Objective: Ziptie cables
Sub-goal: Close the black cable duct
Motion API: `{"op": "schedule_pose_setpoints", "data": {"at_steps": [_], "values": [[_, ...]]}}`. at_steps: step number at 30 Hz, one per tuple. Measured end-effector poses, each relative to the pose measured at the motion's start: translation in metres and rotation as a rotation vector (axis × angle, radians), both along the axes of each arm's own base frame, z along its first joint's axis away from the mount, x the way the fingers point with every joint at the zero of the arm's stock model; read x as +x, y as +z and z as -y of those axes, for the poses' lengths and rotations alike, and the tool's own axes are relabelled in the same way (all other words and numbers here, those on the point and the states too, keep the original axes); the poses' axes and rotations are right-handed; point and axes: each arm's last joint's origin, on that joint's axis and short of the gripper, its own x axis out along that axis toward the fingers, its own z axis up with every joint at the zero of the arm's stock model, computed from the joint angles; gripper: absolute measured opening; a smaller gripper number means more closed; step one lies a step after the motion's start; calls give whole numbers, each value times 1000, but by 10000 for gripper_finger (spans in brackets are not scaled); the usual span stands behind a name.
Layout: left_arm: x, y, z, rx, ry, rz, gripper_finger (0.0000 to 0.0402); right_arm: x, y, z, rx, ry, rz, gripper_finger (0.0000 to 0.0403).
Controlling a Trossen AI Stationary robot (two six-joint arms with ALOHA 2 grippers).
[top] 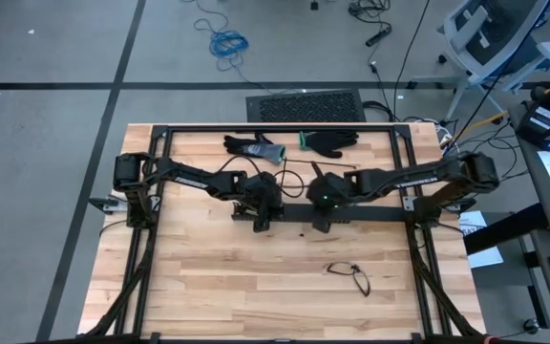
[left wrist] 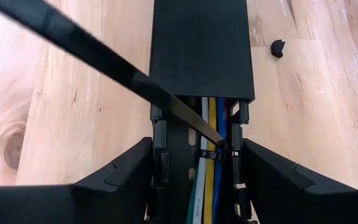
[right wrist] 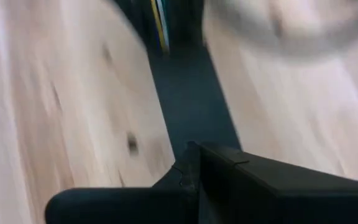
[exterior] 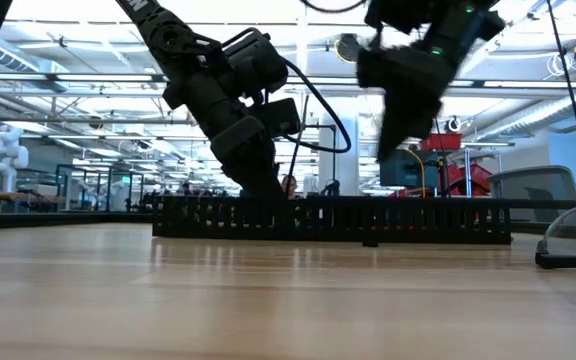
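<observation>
The left pincer (left wrist: 194,177) straddles the duct (left wrist: 201,46), half-spread around the cables (left wrist: 207,180). The right pincer (right wrist: 194,180), pressed together at three o'clock of it, hovers. The loose ziptie (left wrist: 104,59) tail could slip free if tugged sideways.

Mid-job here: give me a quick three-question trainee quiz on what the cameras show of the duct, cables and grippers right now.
1. True or false: the cables lie inside the black duct.
2. Which gripper straddles the duct's open end? A. left gripper B. right gripper
3. Fill in: a black ___ already wraps the cables.

Key: 1 true. 2 A; the right gripper is shut above the duct. 3 ziptie, its long tail sticking out.
</observation>
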Motion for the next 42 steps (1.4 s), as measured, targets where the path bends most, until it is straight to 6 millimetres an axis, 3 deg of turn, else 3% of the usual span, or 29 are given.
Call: {"op": "schedule_pose_setpoints", "data": {"at_steps": [7,13,19,27,33,42], "values": [[0,0,0,2,-1,0,223,-19,-8,-7,-1,23,-215,0],[0,0,0,3,-1,-1,223,-17,-11,-4,-34,15,-219,0],[0,0,0,12,6,-2,223,-5,-31,3,-59,43,-261,0],[-1,0,0,17,9,-9,223,20,-52,5,-59,63,-175,0],[-1,0,0,19,10,-8,223,31,-52,5,-49,64,-66,0],[0,0,0,-10,51,-8,223,31,-46,6,-38,35,-21,0]]}}
